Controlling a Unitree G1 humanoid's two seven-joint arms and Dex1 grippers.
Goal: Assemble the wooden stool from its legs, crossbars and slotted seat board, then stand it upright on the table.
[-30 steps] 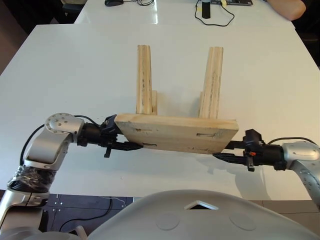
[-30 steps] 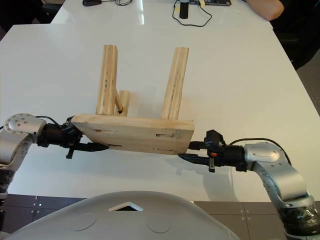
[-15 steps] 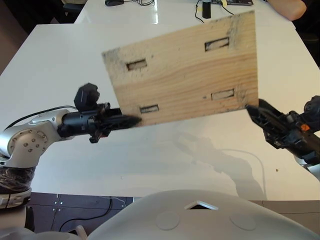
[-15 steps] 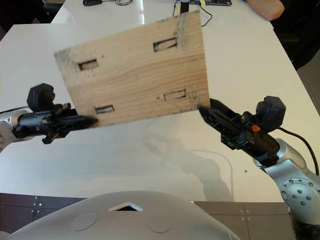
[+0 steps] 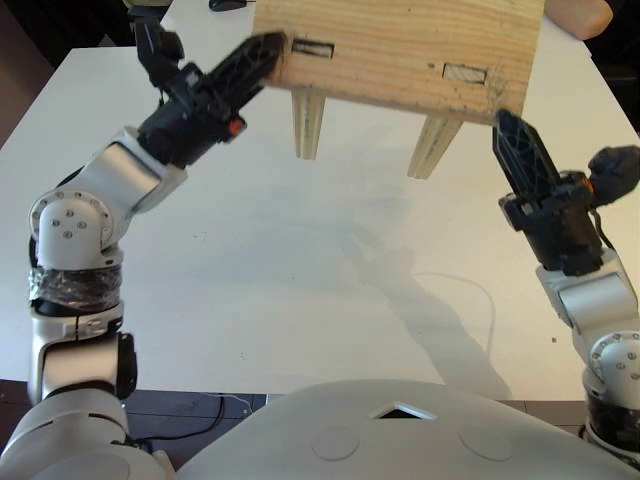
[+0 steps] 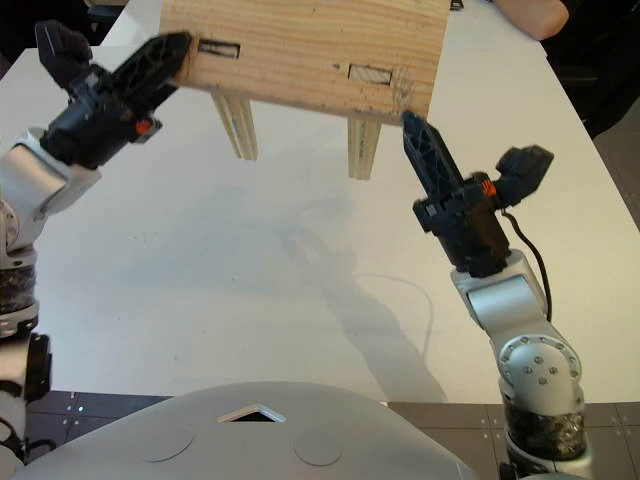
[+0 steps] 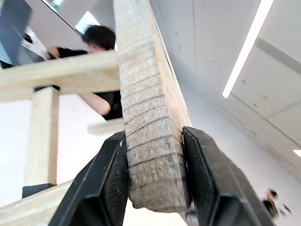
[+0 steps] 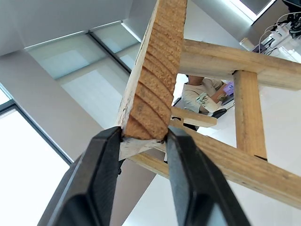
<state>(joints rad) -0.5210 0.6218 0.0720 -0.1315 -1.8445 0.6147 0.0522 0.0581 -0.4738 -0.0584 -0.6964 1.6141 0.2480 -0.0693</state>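
The assembled wooden stool hangs above the white table (image 5: pixel 300 300), with its slotted seat board (image 5: pixel 400 45) on top and two legs (image 5: pixel 308 125) (image 5: pixel 432 147) pointing down. My left gripper (image 5: pixel 268 48) is shut on the seat board's left edge. My right gripper (image 5: pixel 506 125) is shut on its right corner. In the left wrist view the black fingers (image 7: pixel 110 183) clamp the board's end grain (image 7: pixel 150 113), beside a crossbar (image 7: pixel 61 73). The right wrist view shows the right gripper (image 8: pixel 143 132) pinching the board edge, with a crossbar (image 8: pixel 235 59) and a leg (image 8: pixel 247 115) beyond.
The table surface under the stool is bare white. A dark mouse (image 5: pixel 228 5) lies at the far edge. A person's arm (image 5: pixel 575 12) rests at the far right corner.
Both arms have risen and swung the stool from seat facing me to seat on top, legs hanging down. The grip on both edges is unchanged.
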